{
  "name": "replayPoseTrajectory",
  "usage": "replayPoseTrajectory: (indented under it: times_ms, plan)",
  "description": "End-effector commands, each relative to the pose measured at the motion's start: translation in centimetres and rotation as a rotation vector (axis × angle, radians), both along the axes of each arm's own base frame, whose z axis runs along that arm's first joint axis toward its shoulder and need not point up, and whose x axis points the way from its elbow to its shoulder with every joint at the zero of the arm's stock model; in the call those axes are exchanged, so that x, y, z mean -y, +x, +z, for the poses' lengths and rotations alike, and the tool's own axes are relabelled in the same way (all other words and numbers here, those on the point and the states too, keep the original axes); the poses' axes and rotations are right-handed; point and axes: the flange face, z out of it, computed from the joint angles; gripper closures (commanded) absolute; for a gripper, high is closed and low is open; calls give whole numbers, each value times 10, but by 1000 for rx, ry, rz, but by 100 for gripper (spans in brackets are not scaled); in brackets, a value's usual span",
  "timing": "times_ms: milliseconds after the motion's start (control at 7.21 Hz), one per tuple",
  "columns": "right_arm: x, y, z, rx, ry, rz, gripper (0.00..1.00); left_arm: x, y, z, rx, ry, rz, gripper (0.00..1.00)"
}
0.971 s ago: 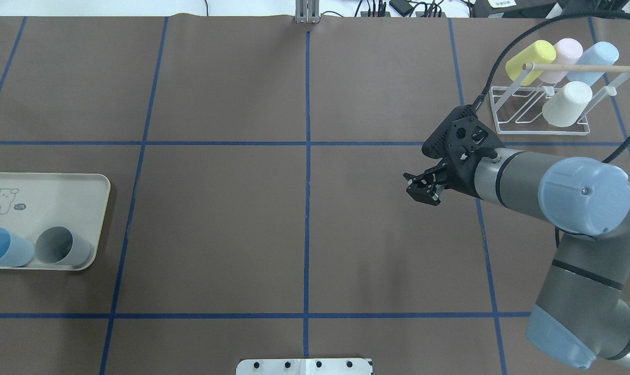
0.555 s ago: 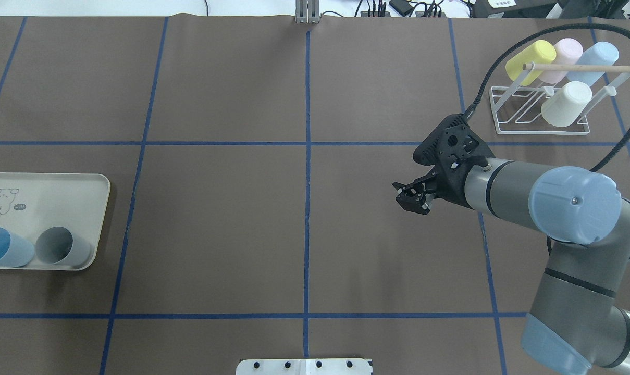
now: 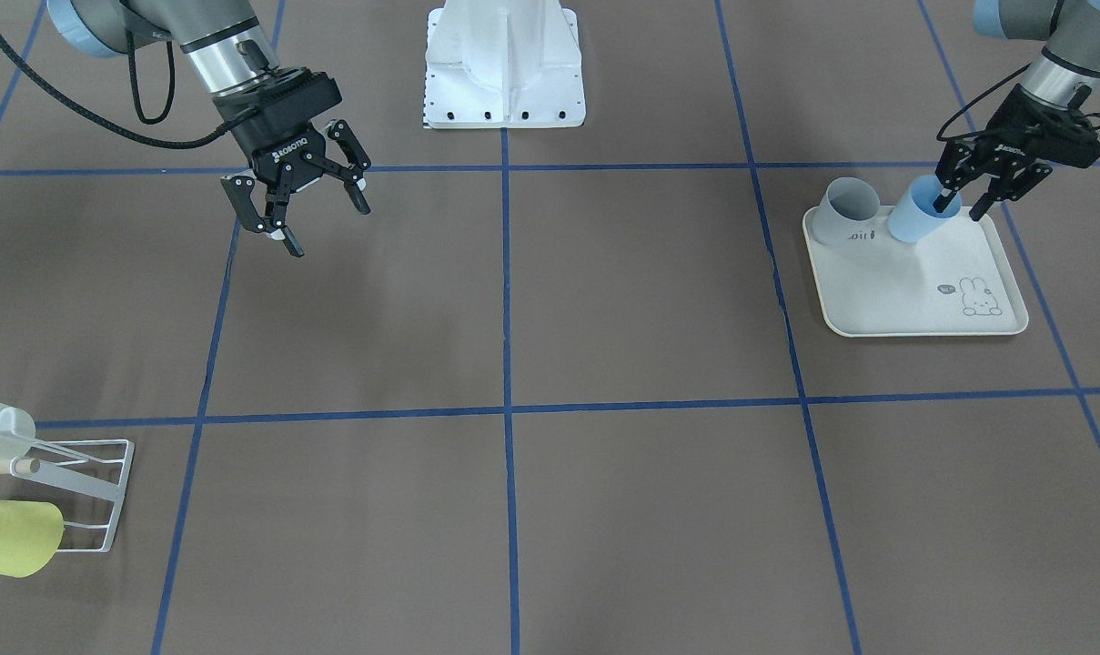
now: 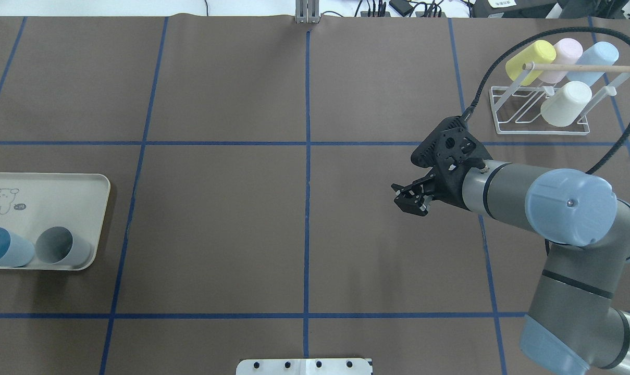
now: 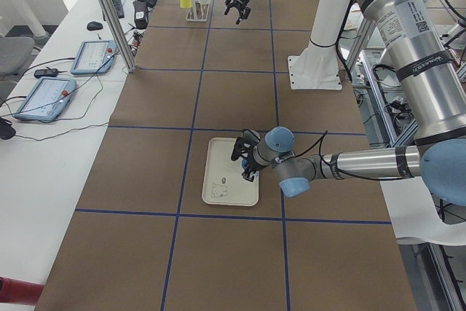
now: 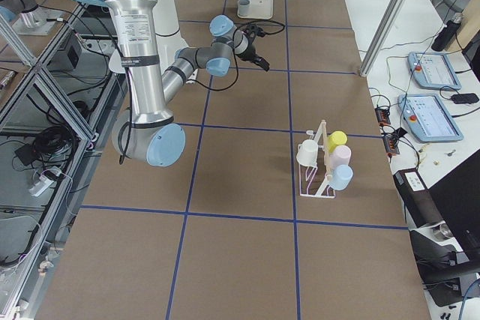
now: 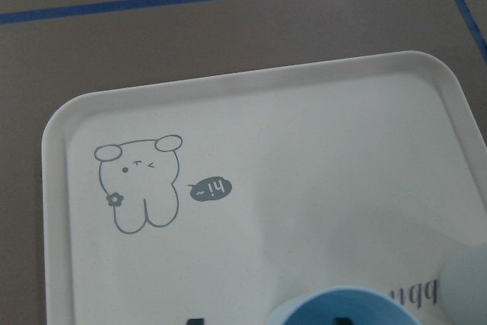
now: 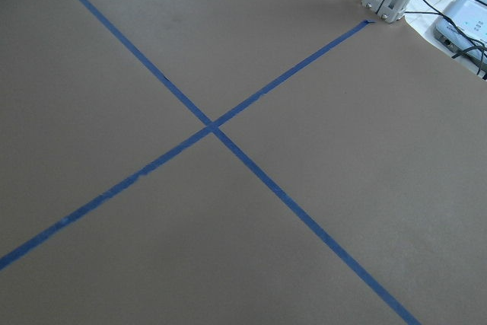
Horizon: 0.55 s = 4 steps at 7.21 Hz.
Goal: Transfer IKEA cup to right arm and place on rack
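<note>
The pale blue plastic cup [image 3: 912,223] stands mouth up on the cream rectangular tray with a rabbit drawing [image 3: 923,314], at the tray's edge nearest the robot. It is just beside a grey plastic cup [image 3: 842,211] on the same tray. The left tool [image 3: 959,205] hangs over the blue cup with its jaws parted. One finger reaches down inside the cup's mouth and the other sits outside the wall, so the rim lies between them. I cannot tell whether either pad touches the wall. In the left wrist view only the cup's blue rim shows at the bottom edge, with the rabbit drawing beyond it.

Across the brown, blue-taped surface [image 4: 215,219], the right arm [image 4: 570,208] reaches inward. The right tool [image 4: 411,200] is spread wide with nothing in it, above bare surface. The small white wire rack [image 4: 505,112] with its light wooden dowel [image 4: 580,67] stands in the far right corner, apart from that tool. It carries four upended cups: a yellow cup [image 4: 528,60], a pink cup [image 4: 567,51], a light blue cup [image 4: 600,56] and a white cup [image 4: 565,104].
</note>
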Motion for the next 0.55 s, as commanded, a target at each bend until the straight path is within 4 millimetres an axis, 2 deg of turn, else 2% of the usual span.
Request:
replayPoseTrajectory:
  times_ms: [0, 277, 416]
  plan:
    - [0, 0, 0, -1, 0, 0, 0, -2, -1, -1, -13, 17, 4, 100]
    - [-6, -8, -4, 6, 3, -23, 0, -1, -5, 0, -12, 20, -4, 100]
    - [-11, -20, -16, 27, 12, -44, 0, 2, -12, -5, -19, 23, -20, 100]
